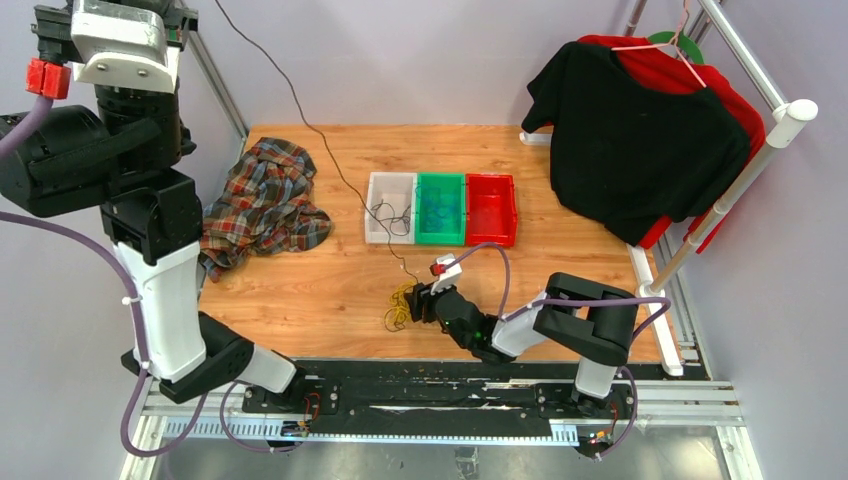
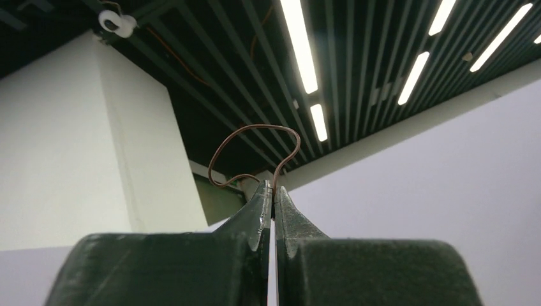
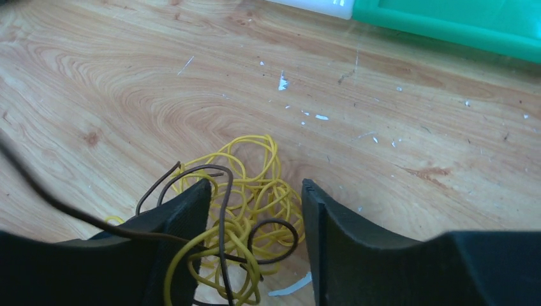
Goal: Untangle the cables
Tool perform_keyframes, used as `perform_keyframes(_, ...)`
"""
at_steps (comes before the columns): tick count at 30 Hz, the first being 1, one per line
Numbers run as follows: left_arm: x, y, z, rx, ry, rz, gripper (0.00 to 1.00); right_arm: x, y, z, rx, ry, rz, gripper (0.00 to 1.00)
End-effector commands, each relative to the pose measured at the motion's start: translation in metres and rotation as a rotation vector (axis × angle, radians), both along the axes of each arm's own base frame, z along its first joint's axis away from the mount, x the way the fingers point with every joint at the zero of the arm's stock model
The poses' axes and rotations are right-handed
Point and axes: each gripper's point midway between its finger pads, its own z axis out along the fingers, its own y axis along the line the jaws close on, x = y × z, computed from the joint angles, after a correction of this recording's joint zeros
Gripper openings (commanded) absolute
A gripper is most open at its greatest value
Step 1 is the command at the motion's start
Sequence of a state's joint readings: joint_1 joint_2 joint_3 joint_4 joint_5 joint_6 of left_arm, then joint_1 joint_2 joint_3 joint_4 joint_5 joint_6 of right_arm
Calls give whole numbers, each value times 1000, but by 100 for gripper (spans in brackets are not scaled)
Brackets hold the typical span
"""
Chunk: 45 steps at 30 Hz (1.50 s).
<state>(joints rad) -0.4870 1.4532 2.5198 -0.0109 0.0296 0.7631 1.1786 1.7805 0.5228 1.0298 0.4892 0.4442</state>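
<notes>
Two fingers of the right gripper (image 3: 255,197) stand apart and clasp nothing. Between them, and onward toward 12 o'clock in the wrist view, the tangle of yellow cables (image 3: 255,162) lies on the table (image 3: 415,115), with a dark brown wire (image 3: 224,217) woven through it. Its long axis runs from 12 to 6, along the gap. This arm is much nearer. The left gripper (image 2: 273,191), raised high, is clenched on a brown wire loop (image 2: 261,125) pointing to 12.
</notes>
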Motion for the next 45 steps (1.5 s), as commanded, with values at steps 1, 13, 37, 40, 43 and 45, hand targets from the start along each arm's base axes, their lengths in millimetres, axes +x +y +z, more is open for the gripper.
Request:
perform_keyframes(1, -39, 24, 29, -81, -226, 92, 0, -4, -9, -3, 36, 20, -56, 58)
perform_keyframes(13, -103, 37, 51, -77, -540, 209, 1, -8, -24, -6, 53, 44, -112, 73)
perform_keyframes(37, -18, -34, -172, 313, 325, -172, 1, -8, 33, 173, 190, -264, 227, 42)
perform_keyframes(40, -6, -34, -194, 343, 390, -141, 1, -9, 36, 164, 166, -245, 258, 49)
perform_keyframes(43, 14, -30, -221, 379, 475, -57, 0, -5, 32, 150, 156, -203, 252, 51)
perform_keyframes(45, 33, -27, -257, 442, 600, 8, 1, -2, 27, 140, 144, -175, 242, 52)
